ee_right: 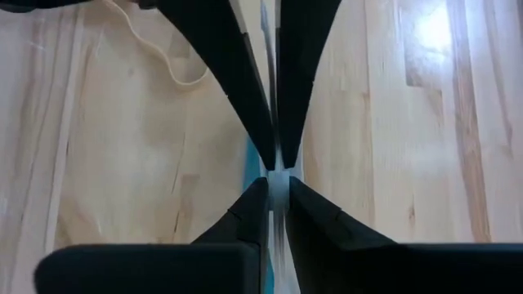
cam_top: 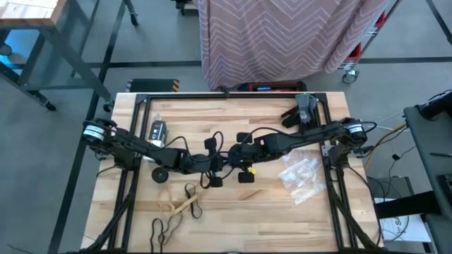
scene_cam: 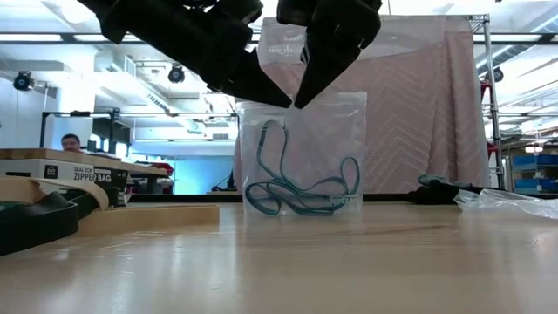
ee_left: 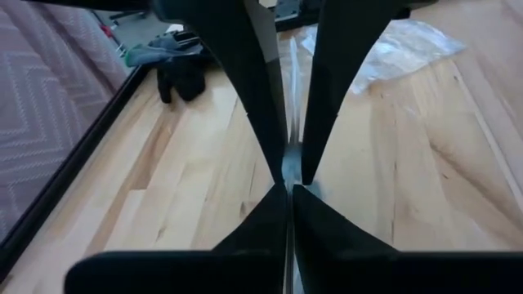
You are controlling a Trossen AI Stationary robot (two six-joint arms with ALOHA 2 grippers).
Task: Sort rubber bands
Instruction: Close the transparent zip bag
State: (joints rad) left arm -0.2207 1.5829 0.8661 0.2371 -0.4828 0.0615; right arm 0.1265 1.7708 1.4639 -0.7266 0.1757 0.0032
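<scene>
- Clear bag (scene_cam: 301, 157) of blue bands (scene_cam: 296, 187) hangs at table centre, both grippers (scene_cam: 292, 96) pinching its top edge, likely to seal it.
- Tan bands (cam_top: 185, 203) and black bands (cam_top: 164, 229) wait at 7 o'clock.

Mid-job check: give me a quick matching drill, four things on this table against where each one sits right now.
Things:
1. blue rubber bands
2. tan rubber bands
3. dark gloves
4. empty clear bags

Places:
A. lying loose on the wood at the near edge, left of centre
B. inside the clear bag that both grippers pinch at its top
C. by the table's far right corner
D. on the wood under the right arm

Pairs: 1-B, 2-A, 3-C, 4-D
</scene>
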